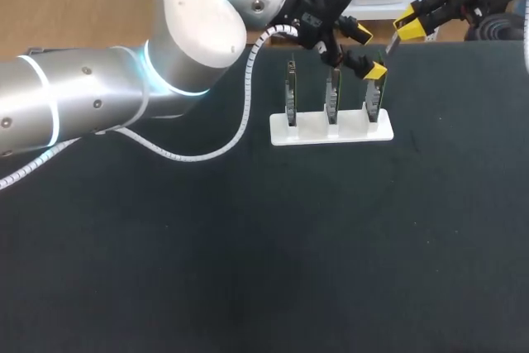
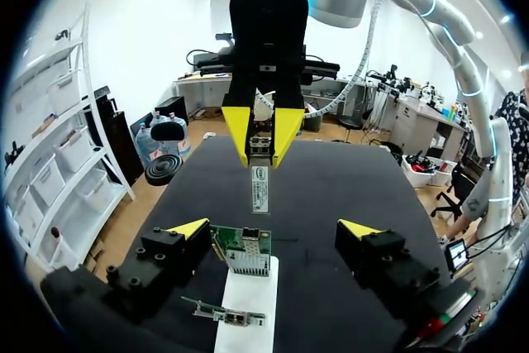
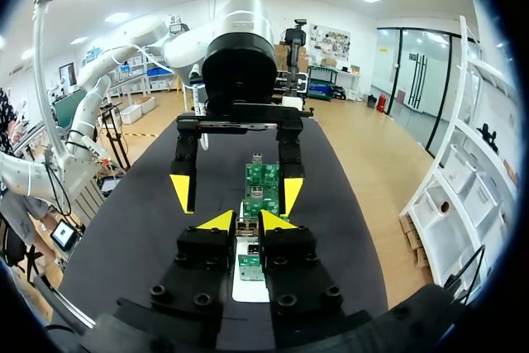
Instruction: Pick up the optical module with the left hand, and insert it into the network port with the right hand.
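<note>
left hand (image 1: 369, 51): released, fingers spread wide either side of the right-most network card (image 2: 245, 255) | right hand (image 2: 261, 155): grasping the optical module (image 2: 260, 189), held slanted, tip down towards that card, off to the right of it, not touching | white stand (image 1: 331, 128): three upright cards, far side of the table (image 1: 248, 270), right of centre

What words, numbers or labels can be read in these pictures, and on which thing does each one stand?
Optical module, held in the right gripper: a white label with print, too small to read.
Network cards on the white stand: no print sharp enough to read.
Nothing else on the table carries text that can be read.
</note>
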`<action>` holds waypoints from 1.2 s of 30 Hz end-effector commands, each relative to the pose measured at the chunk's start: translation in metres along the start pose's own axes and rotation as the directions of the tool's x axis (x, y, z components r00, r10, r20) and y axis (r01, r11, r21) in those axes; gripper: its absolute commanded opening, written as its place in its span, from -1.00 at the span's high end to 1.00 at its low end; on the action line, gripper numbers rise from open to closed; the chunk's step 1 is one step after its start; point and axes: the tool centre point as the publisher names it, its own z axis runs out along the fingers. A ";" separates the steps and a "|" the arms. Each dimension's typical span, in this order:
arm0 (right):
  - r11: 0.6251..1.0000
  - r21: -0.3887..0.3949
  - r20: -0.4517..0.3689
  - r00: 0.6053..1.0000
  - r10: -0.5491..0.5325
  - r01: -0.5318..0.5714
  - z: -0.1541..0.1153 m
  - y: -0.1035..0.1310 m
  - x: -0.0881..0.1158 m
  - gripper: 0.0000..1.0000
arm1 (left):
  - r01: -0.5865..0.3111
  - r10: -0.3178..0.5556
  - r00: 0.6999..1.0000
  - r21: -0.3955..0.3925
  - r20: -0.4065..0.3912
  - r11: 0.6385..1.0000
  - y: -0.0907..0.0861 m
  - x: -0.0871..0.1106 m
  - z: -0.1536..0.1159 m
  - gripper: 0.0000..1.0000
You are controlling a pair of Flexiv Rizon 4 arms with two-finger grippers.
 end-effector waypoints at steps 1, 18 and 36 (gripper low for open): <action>1.000 0.003 -0.002 1.000 0.002 -0.002 0.000 0.001 0.000 1.00 | -0.001 0.001 1.000 0.003 -0.008 1.000 0.003 -0.001 0.002 -1.00; 1.000 0.002 -0.008 1.000 0.004 -0.004 -0.003 0.000 0.000 1.00 | -0.005 0.005 1.000 0.011 -0.010 1.000 0.003 -0.001 0.006 -1.00; 1.000 -0.026 -0.068 0.998 -0.007 0.005 0.001 0.004 -0.003 1.00 | -0.025 0.025 1.000 0.009 0.002 1.000 0.004 0.000 0.007 -1.00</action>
